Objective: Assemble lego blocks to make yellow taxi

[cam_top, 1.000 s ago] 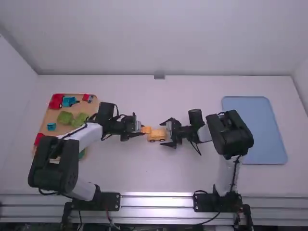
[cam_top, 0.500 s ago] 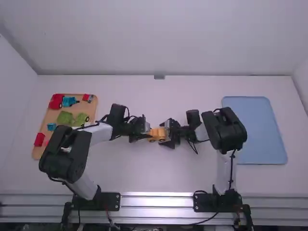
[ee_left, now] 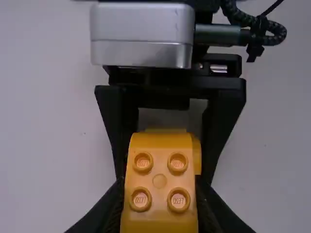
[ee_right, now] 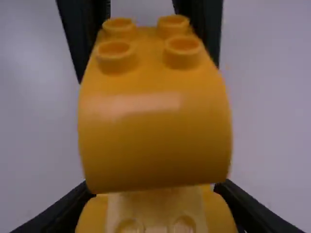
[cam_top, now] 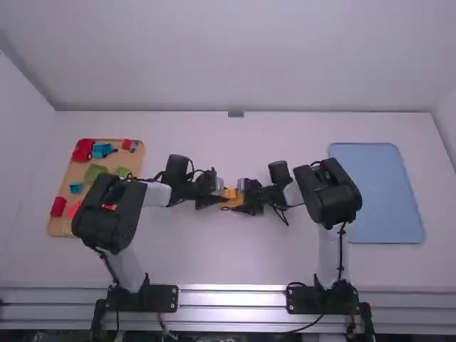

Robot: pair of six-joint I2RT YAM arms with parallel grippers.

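Mid-table, my left gripper (cam_top: 221, 193) and my right gripper (cam_top: 244, 196) face each other around the yellow blocks. The left one is shut on a rounded yellow block (cam_top: 229, 193) with four studs. In the left wrist view that block (ee_left: 159, 182) sits between the fingers of my left gripper (ee_left: 159, 213). Under it, in the right wrist view, the yellow car base (ee_right: 155, 208) is between the closing fingers of my right gripper (ee_right: 155, 218). The rounded block (ee_right: 155, 131) overlaps the base; whether they are joined, I cannot tell.
At the left, a wooden tray (cam_top: 60, 226) holds red, blue and green blocks, partly behind the left arm. A blue tray (cam_top: 388, 192) lies on the right, beyond the right arm.
My left gripper has moved right with the rounded block, which now overlaps the base instead of standing off its left end. The right gripper has shifted slightly left.
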